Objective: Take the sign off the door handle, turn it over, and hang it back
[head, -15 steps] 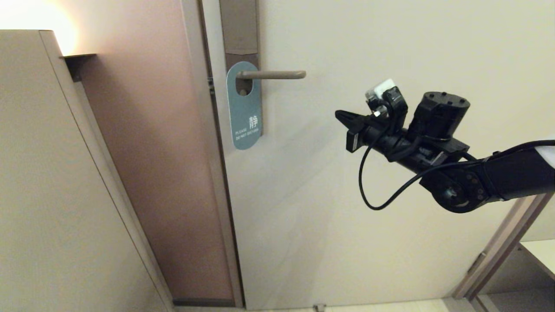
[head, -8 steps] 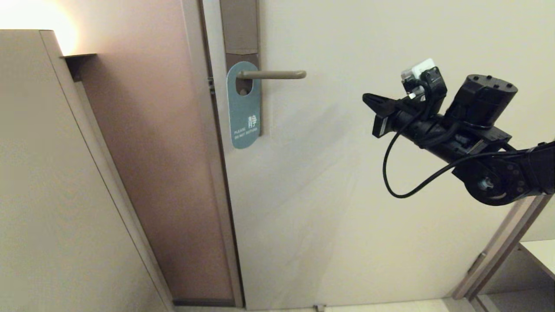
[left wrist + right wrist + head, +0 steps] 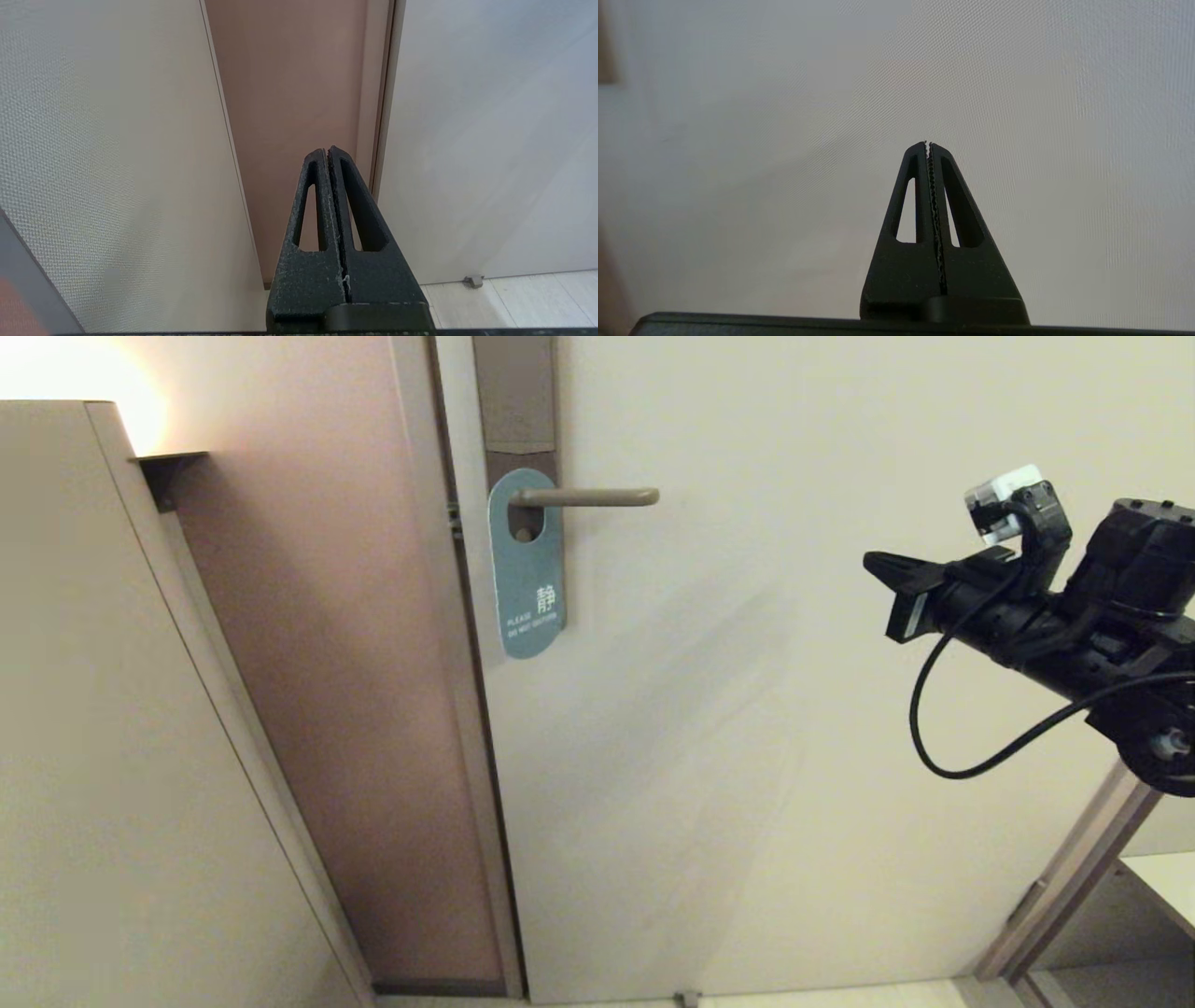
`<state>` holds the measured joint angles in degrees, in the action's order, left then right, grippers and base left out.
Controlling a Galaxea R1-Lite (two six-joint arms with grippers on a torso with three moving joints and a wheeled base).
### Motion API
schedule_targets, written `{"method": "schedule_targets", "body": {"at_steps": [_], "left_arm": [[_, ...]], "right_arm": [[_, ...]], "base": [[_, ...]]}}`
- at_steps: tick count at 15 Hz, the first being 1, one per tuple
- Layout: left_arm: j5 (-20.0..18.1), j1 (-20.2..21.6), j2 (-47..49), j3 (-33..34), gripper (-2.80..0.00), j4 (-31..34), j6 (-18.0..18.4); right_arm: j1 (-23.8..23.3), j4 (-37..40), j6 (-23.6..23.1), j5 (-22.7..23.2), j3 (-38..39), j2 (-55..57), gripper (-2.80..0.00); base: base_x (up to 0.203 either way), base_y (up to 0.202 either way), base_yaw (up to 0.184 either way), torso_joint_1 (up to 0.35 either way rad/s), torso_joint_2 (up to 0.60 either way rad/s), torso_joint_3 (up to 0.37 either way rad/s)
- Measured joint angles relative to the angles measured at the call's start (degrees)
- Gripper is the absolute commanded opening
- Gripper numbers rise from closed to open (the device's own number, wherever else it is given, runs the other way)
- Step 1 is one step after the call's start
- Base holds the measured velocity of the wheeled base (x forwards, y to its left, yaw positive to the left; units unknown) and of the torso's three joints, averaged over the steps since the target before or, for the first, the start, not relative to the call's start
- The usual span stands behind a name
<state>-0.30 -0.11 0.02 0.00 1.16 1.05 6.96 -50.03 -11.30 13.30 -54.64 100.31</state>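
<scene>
With the sign hanging blue side out on the door handle, the right tool, pinched narrow and empty well to its right, should widen before reaching its lower edge.

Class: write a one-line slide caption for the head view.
Blue sign hangs on door handle; shut right gripper hovers apart.

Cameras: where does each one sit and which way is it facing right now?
Head view: on the head, facing the pale door with its blue rounded door sign on the slim taupe lever handle; right gripper shows.
Left wrist view: behind the shut left gripper, aimed low at the door's bottom and brown frame.
Right wrist view: behind the shut right gripper, facing bare door.
All three share the door.
</scene>
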Motion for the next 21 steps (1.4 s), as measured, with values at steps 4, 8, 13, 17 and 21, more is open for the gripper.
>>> {"method": "schedule_targets", "body": {"at_steps": [4, 8, 13, 17, 21], "left_arm": [[-0.02, -0.02, 0.0, 0.0, -2.8, 0.05, -0.01], [-0.05, -0.02, 0.0, 0.0, -2.8, 0.0, 0.0], [-0.03, -0.02, 0.0, 0.0, -2.8, -0.03, 0.01], [-0.01, -0.02, 0.0, 0.0, -2.8, 0.01, 0.0], [-0.02, -0.02, 0.0, 0.0, -2.8, 0.0, 0.0]], "right_arm": [[-0.46, 0.94, 0.33, 0.1, 4.58, -5.89, -2.8], [-0.49, 1.08, 0.3, 0.17, 8.56, -10.79, -2.8], [-0.44, 3.85, 0.36, 0.41, 14.0, -16.99, -2.8], [-0.44, 7.03, 0.41, 0.46, 20.21, -24.23, -2.8], [-0.38, 11.14, 2.18, 0.37, 31.2, -35.42, -2.8]], "base": [[0.0, 0.0, 0.0, 0.0, 0.0, 0.0], [0.0, 0.0, 0.0, 0.0, 0.0, 0.0], [0.0, 0.0, 0.0, 0.0, 0.0, 0.0], [0.0, 0.0, 0.0, 0.0, 0.0, 0.0], [0.0, 0.0, 0.0, 0.0, 0.0, 0.0]]}}
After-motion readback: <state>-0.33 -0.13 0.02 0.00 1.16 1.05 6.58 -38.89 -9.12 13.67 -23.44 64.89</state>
